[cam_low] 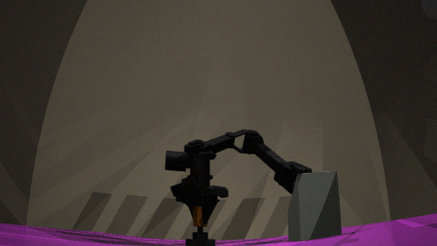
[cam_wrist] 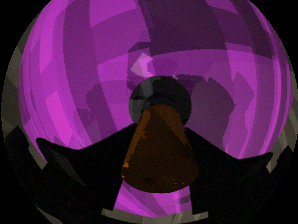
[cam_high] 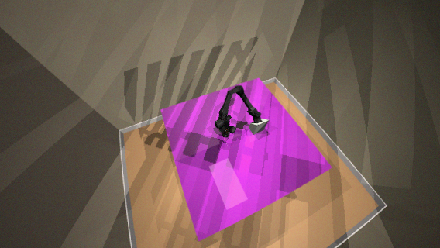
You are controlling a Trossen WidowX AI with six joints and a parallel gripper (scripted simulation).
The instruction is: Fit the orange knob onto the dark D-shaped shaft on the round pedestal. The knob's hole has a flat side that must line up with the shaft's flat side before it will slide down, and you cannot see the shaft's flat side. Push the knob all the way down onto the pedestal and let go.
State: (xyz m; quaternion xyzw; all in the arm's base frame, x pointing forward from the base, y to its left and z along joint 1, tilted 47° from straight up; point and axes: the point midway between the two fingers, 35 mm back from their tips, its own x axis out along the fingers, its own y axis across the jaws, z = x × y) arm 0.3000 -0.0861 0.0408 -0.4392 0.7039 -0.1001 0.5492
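Note:
My gripper (cam_low: 199,219) (cam_wrist: 160,129) (cam_high: 225,133) is shut on the orange knob (cam_low: 198,216) (cam_wrist: 160,152) and points straight down. In the exterior view the knob hangs just above the dark shaft (cam_low: 199,231), which rises from the round pedestal (cam_low: 200,242) at the bottom edge. In the wrist view the knob's lower end covers part of the dark round pedestal (cam_wrist: 148,92) directly below it. The shaft itself is hidden there behind the knob. I cannot tell whether the knob touches the shaft tip.
A purple mat (cam_high: 271,167) (cam_low: 385,232) (cam_wrist: 100,43) covers an orange table (cam_high: 341,209) with a pale raised rim (cam_high: 333,143). The arm's grey base block (cam_low: 315,207) (cam_high: 257,127) stands to the right of the pedestal.

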